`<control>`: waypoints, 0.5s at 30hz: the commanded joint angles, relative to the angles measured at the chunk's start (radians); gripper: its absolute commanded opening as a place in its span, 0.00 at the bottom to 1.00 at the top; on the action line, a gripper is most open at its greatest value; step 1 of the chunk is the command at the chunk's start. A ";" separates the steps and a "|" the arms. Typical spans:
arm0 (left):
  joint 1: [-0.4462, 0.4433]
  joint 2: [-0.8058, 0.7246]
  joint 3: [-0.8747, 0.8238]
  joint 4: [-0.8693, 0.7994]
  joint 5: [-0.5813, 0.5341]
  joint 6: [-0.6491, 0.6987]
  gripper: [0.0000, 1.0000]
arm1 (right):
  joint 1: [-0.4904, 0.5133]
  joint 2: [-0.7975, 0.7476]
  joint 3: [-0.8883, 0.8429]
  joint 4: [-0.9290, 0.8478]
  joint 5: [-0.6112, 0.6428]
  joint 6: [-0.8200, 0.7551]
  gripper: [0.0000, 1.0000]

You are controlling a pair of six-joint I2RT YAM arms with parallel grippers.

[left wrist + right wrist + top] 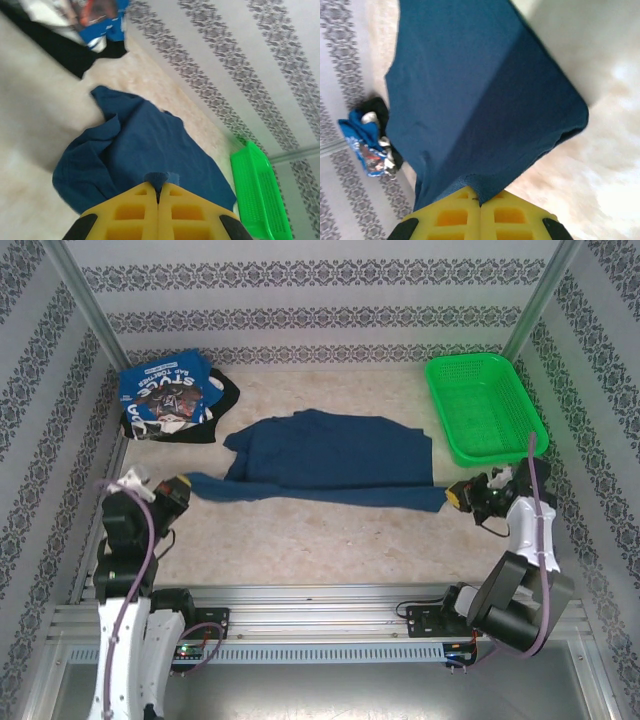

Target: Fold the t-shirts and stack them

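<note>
Early stage: the blue t-shirt (330, 460), mid-frame, lay apparently mid-fold, its near edge clamped at either end by the left gripper (183, 486) and right gripper (456, 496); the other t-shirts (170, 400) sat heaped upper left, unstacked.

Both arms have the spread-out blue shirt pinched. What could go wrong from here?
1. The left gripper and right gripper each hold only a sliver of edge of the spread-out blue t-shirt in their jaws; tension could pull it free.
2. The cloth is bunched toward the left gripper, so folding now may trap wrinkles.
</note>
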 commanded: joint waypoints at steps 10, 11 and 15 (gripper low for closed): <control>-0.005 -0.067 0.021 -0.505 -0.316 -0.127 0.00 | -0.045 -0.063 -0.035 -0.225 0.189 -0.072 0.00; -0.005 -0.059 0.026 -0.475 -0.300 -0.114 0.00 | -0.044 -0.065 -0.030 -0.240 0.189 -0.074 0.00; -0.005 -0.030 0.119 -0.431 -0.330 -0.040 0.00 | -0.026 -0.071 -0.021 -0.284 0.177 -0.087 0.00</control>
